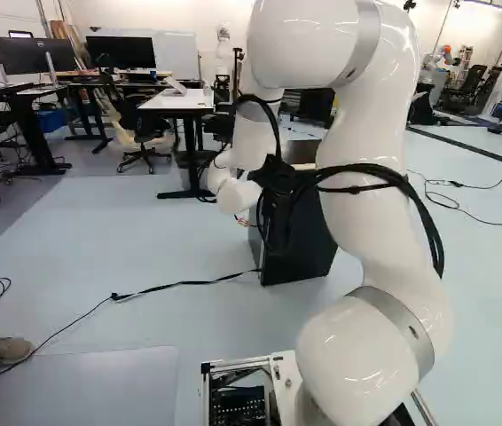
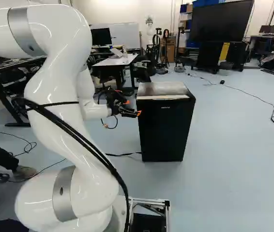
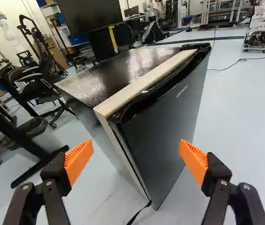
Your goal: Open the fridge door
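A small black fridge (image 2: 165, 128) with a greyish top stands on the floor, just right of the gripper (image 2: 133, 112) in the right base view. In the left base view it is partly hidden behind my arm. The wrist view shows the fridge door (image 3: 163, 126) ahead of the gripper (image 3: 136, 158), whose orange-padded fingers stand wide open with nothing gripped. The door looks closed against the pale-edged body, with a dark recess along its upper edge. Whether a finger touches the fridge, I cannot tell.
A black cable (image 1: 176, 285) runs over the floor to the fridge's foot. Desks (image 1: 177, 101) and office chairs (image 1: 142, 124) stand farther back. A person's shoe (image 1: 7, 349) is at the left of the left base view. Another robot (image 3: 260, 37) stands far beyond the fridge.
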Tool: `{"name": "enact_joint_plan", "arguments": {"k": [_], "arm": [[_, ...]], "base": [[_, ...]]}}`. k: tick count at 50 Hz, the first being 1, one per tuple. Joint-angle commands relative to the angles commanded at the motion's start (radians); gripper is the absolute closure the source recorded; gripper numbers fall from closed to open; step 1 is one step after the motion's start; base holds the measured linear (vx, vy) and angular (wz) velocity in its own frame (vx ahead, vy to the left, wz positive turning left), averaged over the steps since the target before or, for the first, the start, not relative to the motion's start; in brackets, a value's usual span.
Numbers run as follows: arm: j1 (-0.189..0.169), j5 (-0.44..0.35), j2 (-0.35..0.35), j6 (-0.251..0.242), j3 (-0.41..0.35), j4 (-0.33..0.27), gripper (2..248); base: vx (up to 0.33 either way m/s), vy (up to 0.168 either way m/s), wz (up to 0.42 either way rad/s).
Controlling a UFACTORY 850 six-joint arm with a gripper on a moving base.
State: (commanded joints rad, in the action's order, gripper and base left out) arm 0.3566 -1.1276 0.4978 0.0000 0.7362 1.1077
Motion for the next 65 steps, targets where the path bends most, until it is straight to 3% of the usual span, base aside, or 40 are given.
{"name": "enact_joint_plan", "arguments": {"k": [65], "arm": [[-0.034, 0.0, 0.054, 0.0, 0.08, 0.0, 3]], "base": [[0.0, 0.0, 0.0]]}}
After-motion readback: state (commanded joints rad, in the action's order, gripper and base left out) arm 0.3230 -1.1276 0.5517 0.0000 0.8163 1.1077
